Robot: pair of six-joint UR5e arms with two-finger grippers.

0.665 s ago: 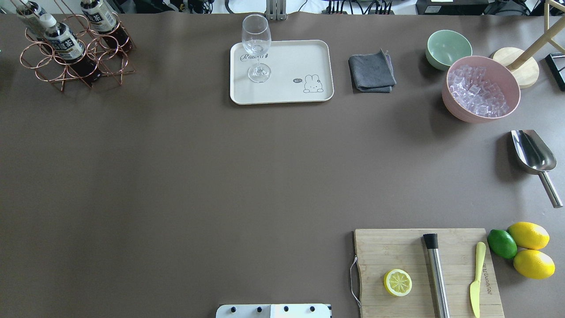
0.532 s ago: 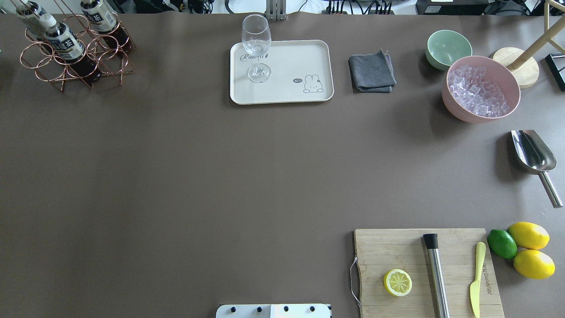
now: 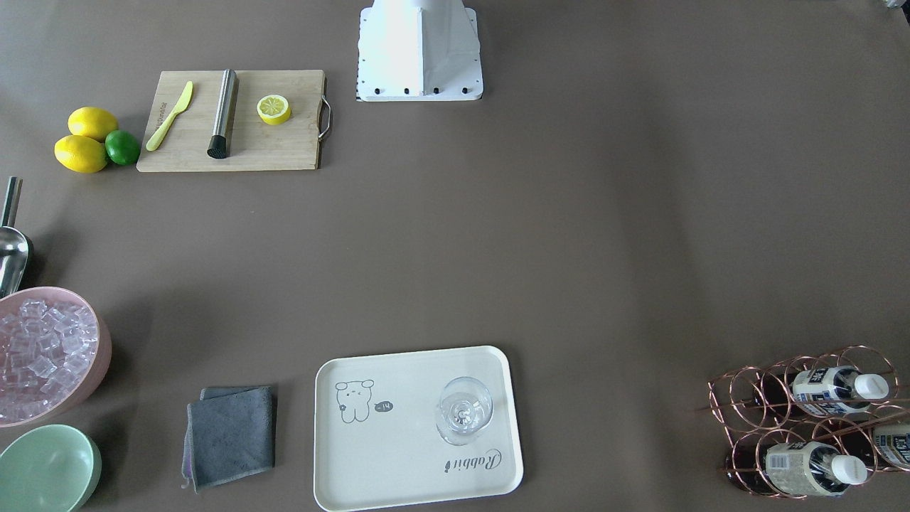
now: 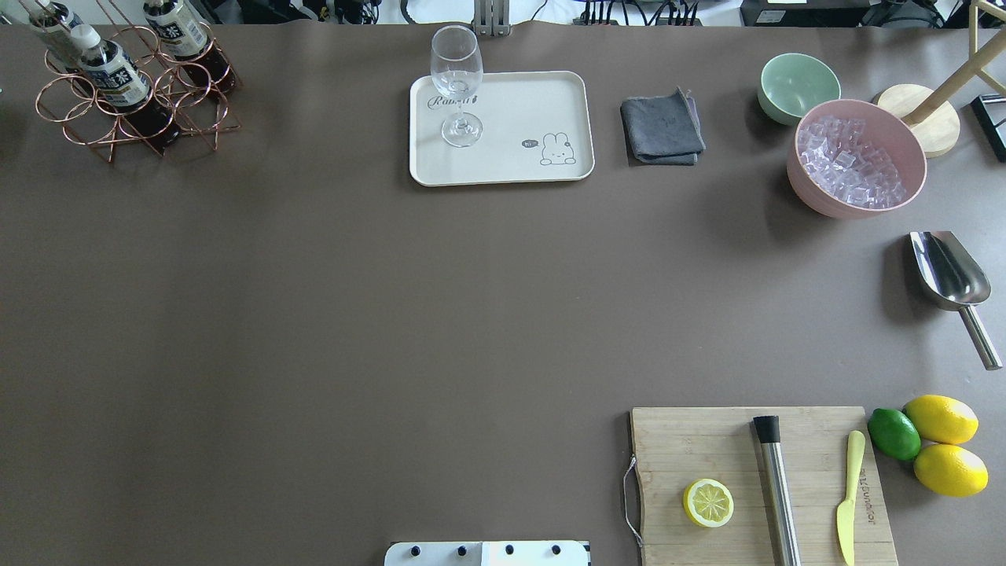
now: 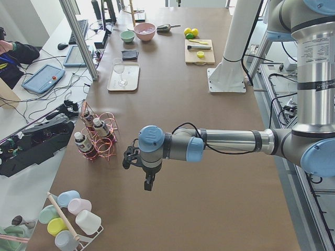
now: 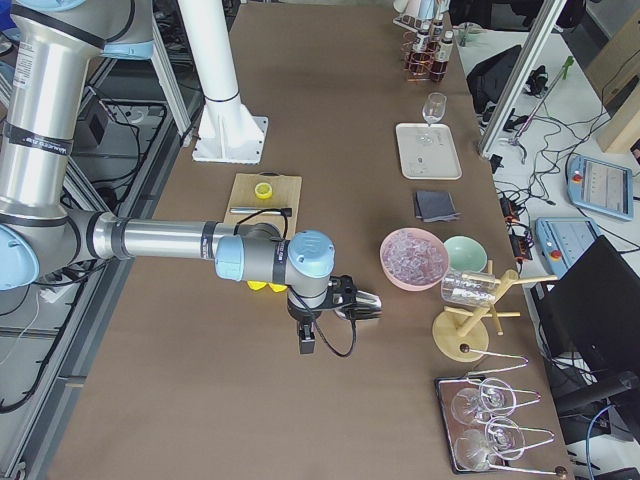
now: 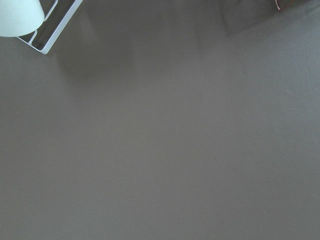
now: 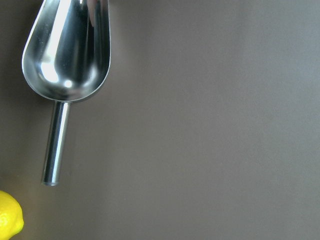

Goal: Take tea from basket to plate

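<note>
Tea [image 4: 116, 79]: dark brown liquid, white cap, blue-printed label, standing in basket [image 4: 191, 112].

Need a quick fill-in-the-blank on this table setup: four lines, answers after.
1. The basket holds ___ bottles of tea.
2. The only thing standing on the plate is a stemmed ___.
3. The pink bowl is full of ___.
4. The cut fruit on the cutting board is half a ___.
Answers: three; glass; ice; lemon.
</note>
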